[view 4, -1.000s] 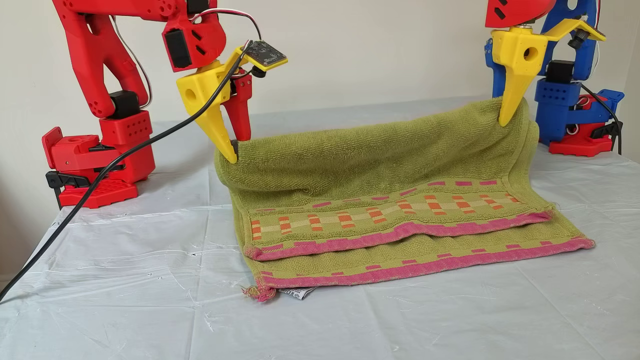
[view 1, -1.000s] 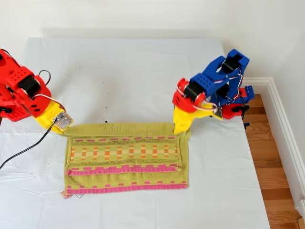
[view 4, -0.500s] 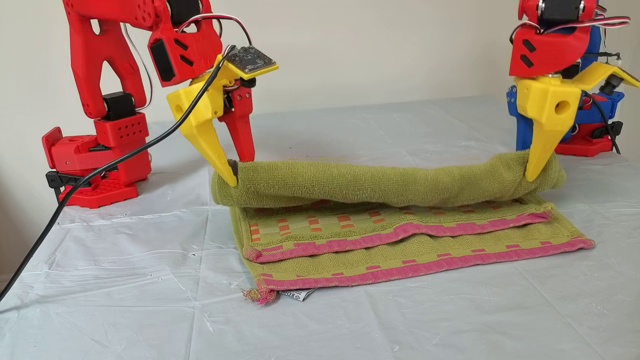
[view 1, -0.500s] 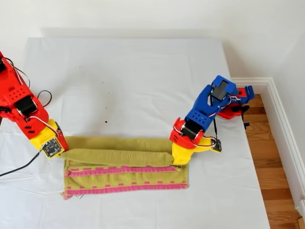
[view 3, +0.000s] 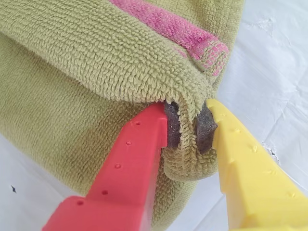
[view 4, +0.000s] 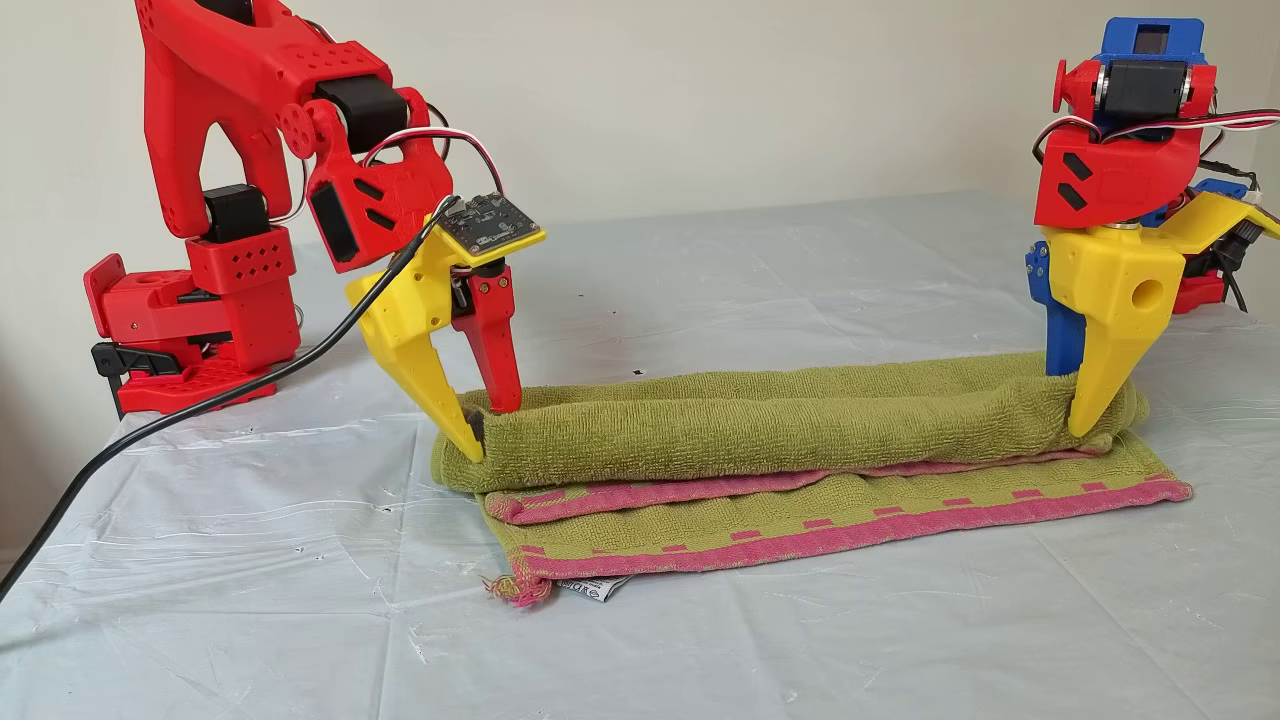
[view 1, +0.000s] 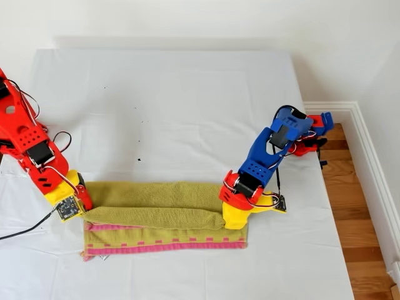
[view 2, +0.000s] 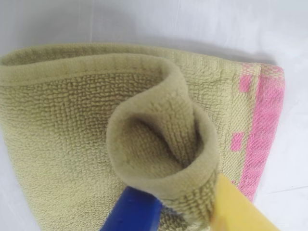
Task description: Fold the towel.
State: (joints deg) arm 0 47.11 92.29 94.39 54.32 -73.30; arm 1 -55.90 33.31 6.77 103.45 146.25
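Yellow-green terry towel (view 1: 164,215) lies folded on white sheet (view 1: 187,106), near the exterior view's bottom edge, long axis running left-right in that view. Top layer is a plain green fold, laid over the lower layers; two pink borders (view 4: 830,515) stick out along the near side in the other view. Small white tag (view 4: 590,588) pokes out under the corner at other view's left, next to a frayed pink tuft.

My first gripper (view 4: 1075,405), blue and yellow jaws, on the blue arm (view 1: 269,150) at exterior view's right. Jaws pinch the towel's fold at that end; first wrist view shows a loop of terry bunched up between the blue and yellow tips. Tips are down at the towel's top layer.

My second gripper (view 3: 187,127), red and yellow jaws, on the red arm (view 1: 28,147) at exterior view's left. Jaws clamp a doubled edge of towel between dark pads (view 3: 207,129), cloth squeezed thin in the gap. Pink border visible just past the pinch in the second wrist view.

Both ends of the fold are low, fold resting along the lower layers, slight roll shape in the other view. Black cable (view 4: 200,400) trails from the red arm's wrist camera across the sheet toward other view's left.
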